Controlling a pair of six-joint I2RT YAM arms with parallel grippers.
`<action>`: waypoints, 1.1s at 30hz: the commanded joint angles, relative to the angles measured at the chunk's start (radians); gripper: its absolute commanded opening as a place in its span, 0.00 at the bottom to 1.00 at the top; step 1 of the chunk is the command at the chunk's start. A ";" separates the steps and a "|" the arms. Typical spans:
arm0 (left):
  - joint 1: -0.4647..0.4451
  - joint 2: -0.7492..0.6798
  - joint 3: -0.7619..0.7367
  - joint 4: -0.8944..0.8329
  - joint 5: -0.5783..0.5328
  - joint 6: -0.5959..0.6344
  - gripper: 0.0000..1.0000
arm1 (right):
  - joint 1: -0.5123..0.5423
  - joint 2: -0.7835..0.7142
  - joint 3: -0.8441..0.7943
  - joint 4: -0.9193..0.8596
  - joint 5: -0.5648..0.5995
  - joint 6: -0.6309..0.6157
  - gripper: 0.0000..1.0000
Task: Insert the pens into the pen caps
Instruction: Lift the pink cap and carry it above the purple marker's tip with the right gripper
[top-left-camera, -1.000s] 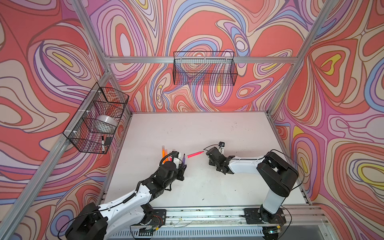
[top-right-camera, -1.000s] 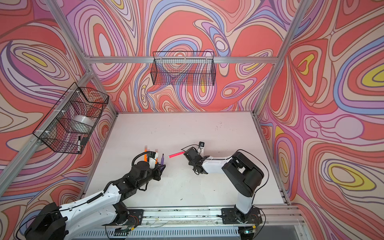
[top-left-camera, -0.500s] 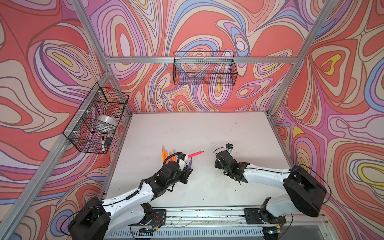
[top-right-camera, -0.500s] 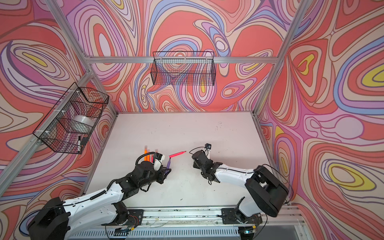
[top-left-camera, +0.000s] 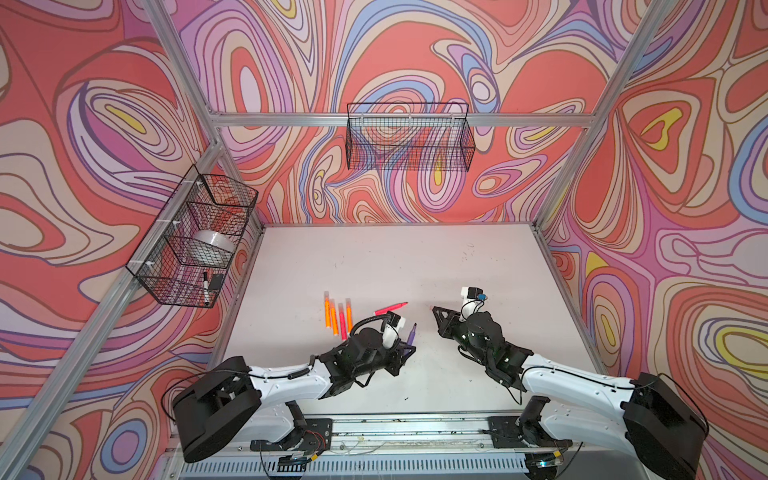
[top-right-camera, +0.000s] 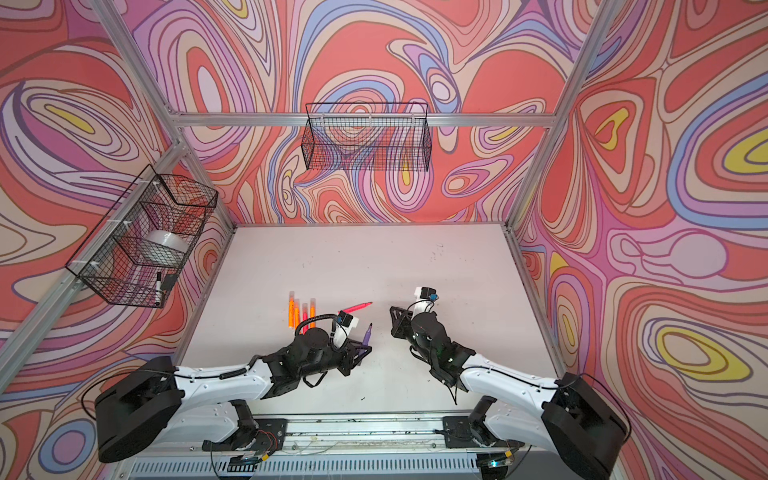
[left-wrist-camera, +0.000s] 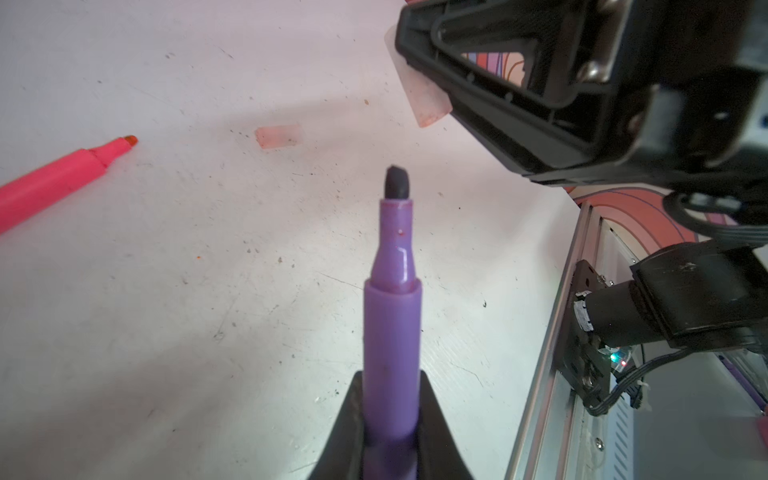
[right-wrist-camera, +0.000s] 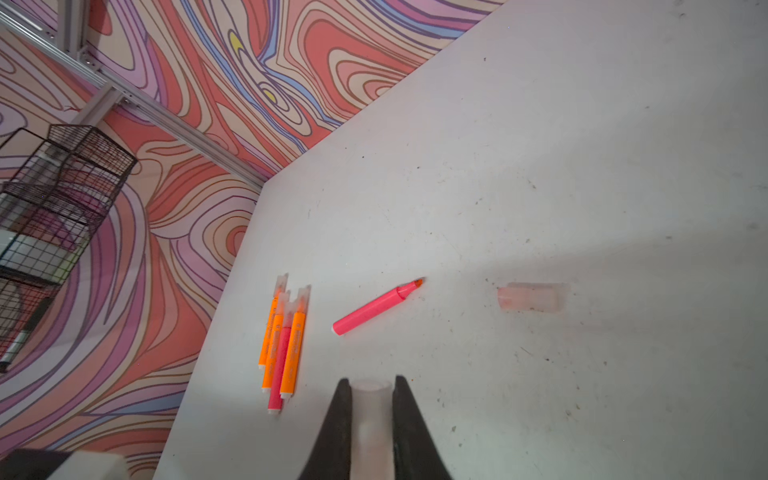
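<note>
While the left jaws pinch the purple pen low on its barrel, its dark tip stands bare beyond them, with nothing fitted over it. Your right jaws are pressed onto a translucent cap, and its open rim pokes out past the fingertips. In both top views this pair sits just below the middle of the frame, the pen on the left and the cap-holding jaws to its right. The pen's tip slants up towards the cap, and the two are near but apart, with bare surface showing between them.

You also have a loose cap lying flat on the surface, held by neither arm. An uncapped pink pen lies just beside it, its tip turned towards that cap without touching it. Left of centre in the top views, up and to the left of the left jaws, four capped pens lie side by side, three orange and one pink, well clear of both jaws.
</note>
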 joint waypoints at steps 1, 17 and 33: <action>-0.004 0.059 0.021 0.160 0.026 -0.060 0.00 | 0.025 0.011 -0.033 0.188 -0.061 0.019 0.04; -0.007 0.110 0.040 0.186 0.018 -0.088 0.00 | 0.091 0.144 -0.027 0.367 -0.036 0.018 0.03; -0.007 0.110 0.029 0.197 0.030 -0.094 0.00 | 0.092 0.116 -0.002 0.309 0.052 -0.023 0.05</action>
